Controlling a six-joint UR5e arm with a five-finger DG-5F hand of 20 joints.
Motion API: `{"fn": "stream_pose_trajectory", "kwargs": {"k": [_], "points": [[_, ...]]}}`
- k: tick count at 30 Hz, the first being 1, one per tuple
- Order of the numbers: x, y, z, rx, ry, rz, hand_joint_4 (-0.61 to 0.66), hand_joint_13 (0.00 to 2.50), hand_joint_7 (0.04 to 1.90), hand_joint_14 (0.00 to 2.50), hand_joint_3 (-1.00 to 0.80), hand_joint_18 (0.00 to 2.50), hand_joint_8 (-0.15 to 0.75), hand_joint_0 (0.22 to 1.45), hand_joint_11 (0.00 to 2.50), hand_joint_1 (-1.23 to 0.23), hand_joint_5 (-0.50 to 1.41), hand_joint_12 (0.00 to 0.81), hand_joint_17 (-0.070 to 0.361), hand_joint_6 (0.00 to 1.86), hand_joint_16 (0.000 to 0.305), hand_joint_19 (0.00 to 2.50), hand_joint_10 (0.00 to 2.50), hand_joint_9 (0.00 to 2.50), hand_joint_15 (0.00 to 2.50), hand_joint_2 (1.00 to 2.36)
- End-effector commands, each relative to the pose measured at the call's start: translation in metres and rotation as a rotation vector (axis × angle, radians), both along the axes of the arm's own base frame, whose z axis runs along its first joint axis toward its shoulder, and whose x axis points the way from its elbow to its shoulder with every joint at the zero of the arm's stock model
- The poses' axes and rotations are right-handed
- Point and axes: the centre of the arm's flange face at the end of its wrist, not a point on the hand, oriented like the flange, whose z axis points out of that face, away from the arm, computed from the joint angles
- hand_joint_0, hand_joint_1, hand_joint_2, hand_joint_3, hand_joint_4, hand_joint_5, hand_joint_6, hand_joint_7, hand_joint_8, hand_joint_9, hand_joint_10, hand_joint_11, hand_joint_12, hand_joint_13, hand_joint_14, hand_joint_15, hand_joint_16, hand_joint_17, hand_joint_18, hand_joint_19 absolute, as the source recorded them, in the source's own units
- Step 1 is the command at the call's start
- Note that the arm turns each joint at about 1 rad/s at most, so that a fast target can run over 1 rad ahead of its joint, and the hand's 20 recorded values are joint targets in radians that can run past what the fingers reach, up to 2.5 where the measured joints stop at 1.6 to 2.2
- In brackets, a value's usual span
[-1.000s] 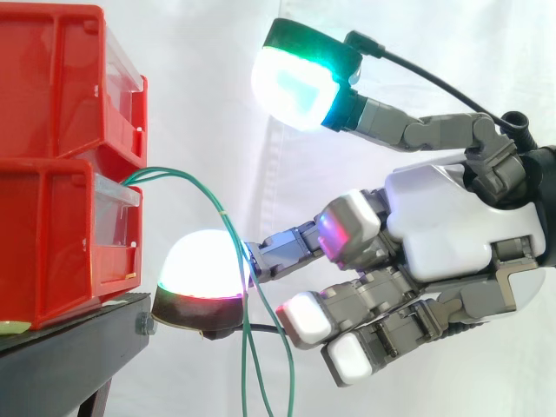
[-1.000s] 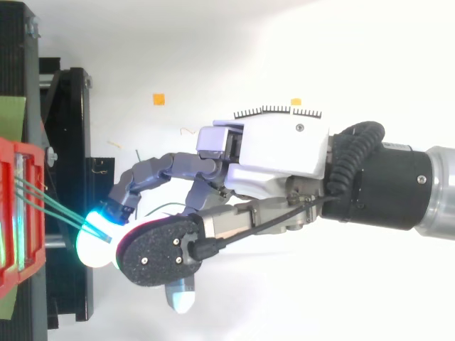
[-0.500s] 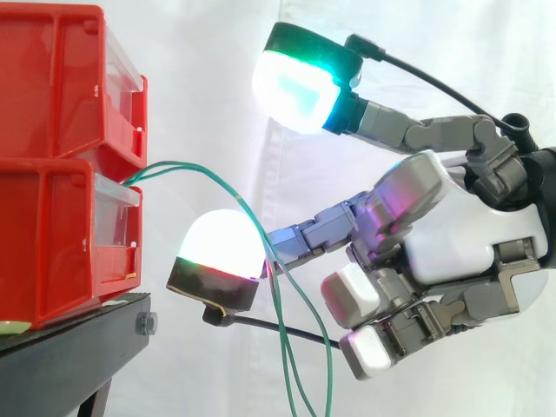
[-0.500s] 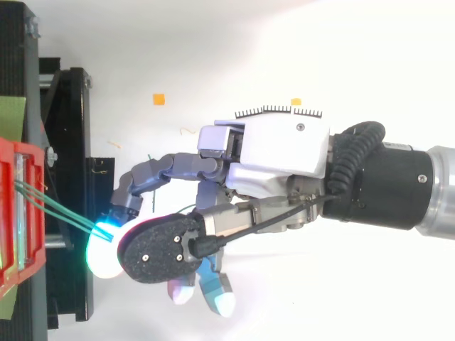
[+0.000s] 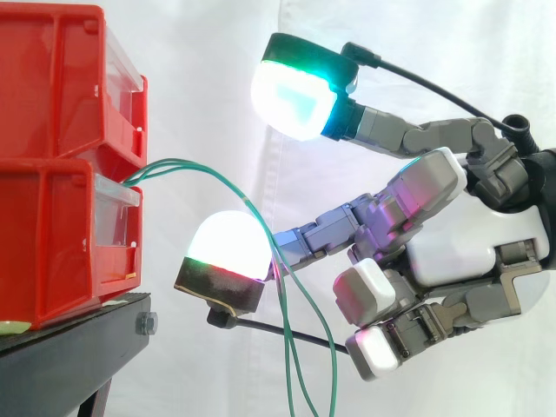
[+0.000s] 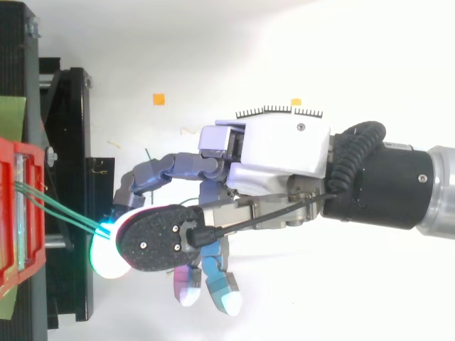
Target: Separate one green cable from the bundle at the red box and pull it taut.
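**Side view.** At left, an upper red bin (image 5: 61,78) stacked on a lower red bin (image 5: 52,243), both on a black stand (image 5: 69,347), with a white curtain (image 5: 217,52) behind. Out of the lower bin's clear front come the green cables (image 5: 174,162). Up a little, then arching right and down. Slack rather than taut, running close together past the fingers and off the bottom edge.

Reaching in from the right, the robot hand (image 5: 460,252), spread wide. One finger raised high with a cyan-green pad (image 5: 295,91), another stretched toward the bins with a white pad (image 5: 228,248). Well apart from each other, with nothing pinched between them. Remaining fingers (image 5: 365,282) curled toward the palm, white-tipped, holding nothing. Cables crossing the stretched finger just behind its white pad. Resting on it or merely passing it: cannot tell.

**Top view.** Stacked bins at the left edge, black stand (image 6: 67,142) beside them. Green cables (image 6: 60,211) leaving the red rim and running right and slightly downward across the stand. Side by side, straight from this angle, as far as a cyan-white glow (image 6: 103,252). Above that glow, a black-backed fingertip (image 6: 153,245) hiding where the cables go next.

Robot hand (image 6: 284,153) lying across the middle, arm (image 6: 398,188) entering from the right edge. One grey finger bent round toward the cables' end. Curled fingers (image 6: 224,298) pointing toward the bottom of the view, tips pale blue and white. On the white surface beyond, two small orange marks (image 6: 158,99), well apart from the cables.
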Motion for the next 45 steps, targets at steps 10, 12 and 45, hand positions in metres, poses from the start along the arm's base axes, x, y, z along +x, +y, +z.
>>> {"fn": "stream_pose_trajectory", "kwargs": {"k": [10, 12, 45], "points": [[-0.001, -0.011, -0.001, 0.036, 0.005, -0.026, 0.15, 1.27, 1.04, 0.02, -0.50, 0.99, 0.196, 0.53, 0.43, -0.38, 0.11, 0.341, 0.126, 0.50, 0.056, 0.54, 0.01, 1.78, 0.51, 1.00], [-0.002, -0.011, -0.001, 0.050, 0.010, -0.028, 0.14, 1.27, 1.05, 0.02, -0.50, 0.99, 0.200, 0.54, 0.43, -0.38, 0.11, 0.341, 0.125, 0.50, 0.056, 0.54, 0.01, 1.78, 0.50, 1.00], [-0.012, -0.024, 0.018, 0.054, 0.040, -0.044, 0.17, 1.29, 1.06, 0.02, -0.50, 1.05, 0.208, 0.47, 0.39, -0.32, 0.11, 0.366, 0.142, 0.50, 0.063, 0.50, 0.02, 1.78, 0.50, 1.00]]}}
